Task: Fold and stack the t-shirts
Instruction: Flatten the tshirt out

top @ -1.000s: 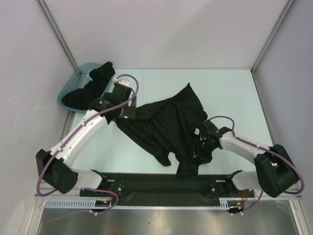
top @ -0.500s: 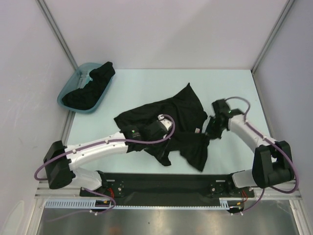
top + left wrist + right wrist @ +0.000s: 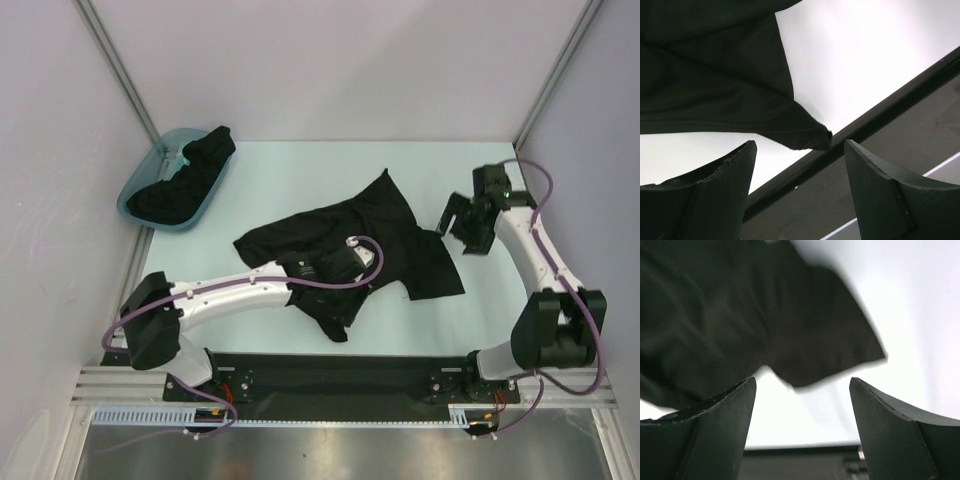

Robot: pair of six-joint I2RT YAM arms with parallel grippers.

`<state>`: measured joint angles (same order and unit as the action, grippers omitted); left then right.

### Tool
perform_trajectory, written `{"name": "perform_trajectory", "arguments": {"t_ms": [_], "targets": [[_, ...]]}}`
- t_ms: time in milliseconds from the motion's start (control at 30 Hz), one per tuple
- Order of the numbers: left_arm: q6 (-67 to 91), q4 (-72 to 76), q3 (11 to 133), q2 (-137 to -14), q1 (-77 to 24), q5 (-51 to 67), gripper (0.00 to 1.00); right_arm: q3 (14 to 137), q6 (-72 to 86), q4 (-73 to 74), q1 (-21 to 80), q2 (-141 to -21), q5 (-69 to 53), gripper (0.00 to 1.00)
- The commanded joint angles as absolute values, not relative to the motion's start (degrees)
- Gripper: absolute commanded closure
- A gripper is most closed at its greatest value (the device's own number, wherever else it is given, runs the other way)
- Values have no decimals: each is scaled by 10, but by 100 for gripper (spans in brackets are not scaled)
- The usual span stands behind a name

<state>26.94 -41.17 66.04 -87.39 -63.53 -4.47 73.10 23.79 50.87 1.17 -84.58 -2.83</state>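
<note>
One black t-shirt (image 3: 385, 240) lies crumpled and partly spread in the middle of the table. More black t-shirts (image 3: 190, 175) are piled in the tub at the back left. My left gripper (image 3: 337, 272) hovers low over the spread shirt's near part. It is open, with nothing between its fingers (image 3: 730, 170), and a shirt corner (image 3: 815, 136) lies just beyond them. My right gripper (image 3: 452, 222) is lifted just off the shirt's right edge. It is open and empty, with the shirt's edge (image 3: 830, 350) below and ahead of its fingers (image 3: 880, 410).
The teal tub (image 3: 135, 196) stands at the back left corner. A black rail (image 3: 330, 365) runs along the table's near edge and shows in the left wrist view as the dark bar (image 3: 880, 120). Grey walls enclose the table on three sides.
The right gripper pulled the shirt's right part outward, let it go and rose to the back right. The left arm swung from near the tub to the shirt's near part.
</note>
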Motion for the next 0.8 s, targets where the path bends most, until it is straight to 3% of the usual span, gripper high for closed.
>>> {"name": "perform_trajectory", "arguments": {"t_ms": [0,167,433,533,567,633,767], "targets": [[273,-412,700,-911,-642,-33,24,653,243,548,42,-761,-68,19],[283,-449,722,-979,-650,-43,33,560,259,551,54,-671,-91,19],[294,-439,722,-1031,-657,-11,43,526,273,547,57,-645,-108,19],[296,-434,720,-1050,-658,-29,65,524,272,542,62,-647,-113,19],[300,-434,719,-1048,-657,-37,83,525,269,542,65,-649,-111,20],[315,-438,704,-1015,-657,-68,97,524,265,542,67,-651,-105,20],[354,-454,630,-927,-639,-119,100,516,261,533,68,-674,-107,19]]}}
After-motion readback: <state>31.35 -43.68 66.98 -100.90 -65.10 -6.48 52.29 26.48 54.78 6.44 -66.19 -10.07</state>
